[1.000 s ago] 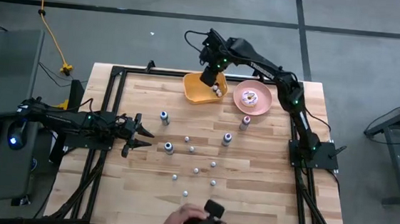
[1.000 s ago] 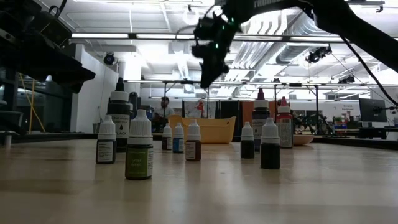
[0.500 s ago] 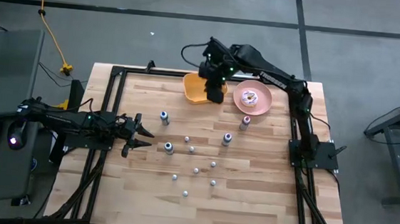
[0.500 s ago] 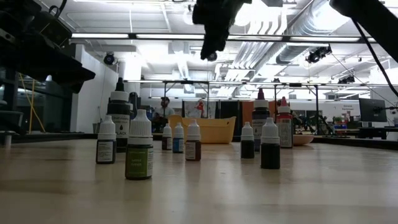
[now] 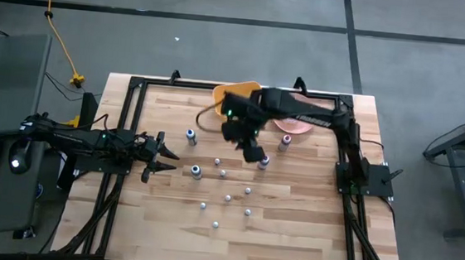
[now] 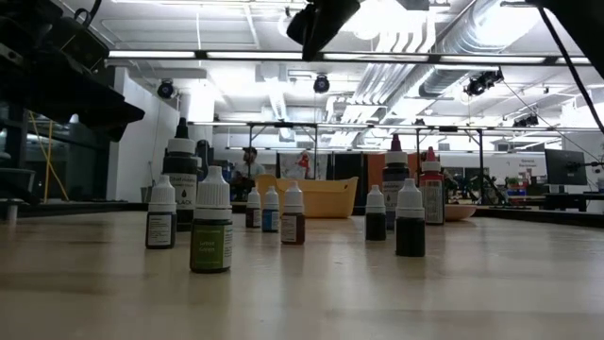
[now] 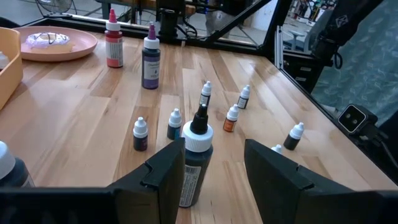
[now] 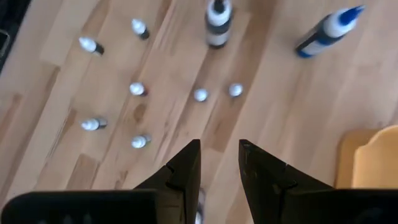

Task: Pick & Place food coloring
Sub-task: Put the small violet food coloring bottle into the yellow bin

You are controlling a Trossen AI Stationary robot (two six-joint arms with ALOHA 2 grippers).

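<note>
The food coloring (image 5: pixel 222 174), small round bottles with white caps, stands upright, long axes vertical, scattered over the middle of the pale planked wooden counter (image 5: pixel 291 234), near a yellow tub (image 5: pixel 228 96) and a pink plate (image 5: pixel 299 125). The right gripper (image 8: pixel 219 163) hangs above them, its dark wedge-shaped fingers a narrow gap apart and empty; the left gripper (image 7: pixel 214 168) waits low at the left edge, its fingers wide. The low view and the left wrist view show labels and dark liquid; from overhead the bottles are mere specks.
</note>
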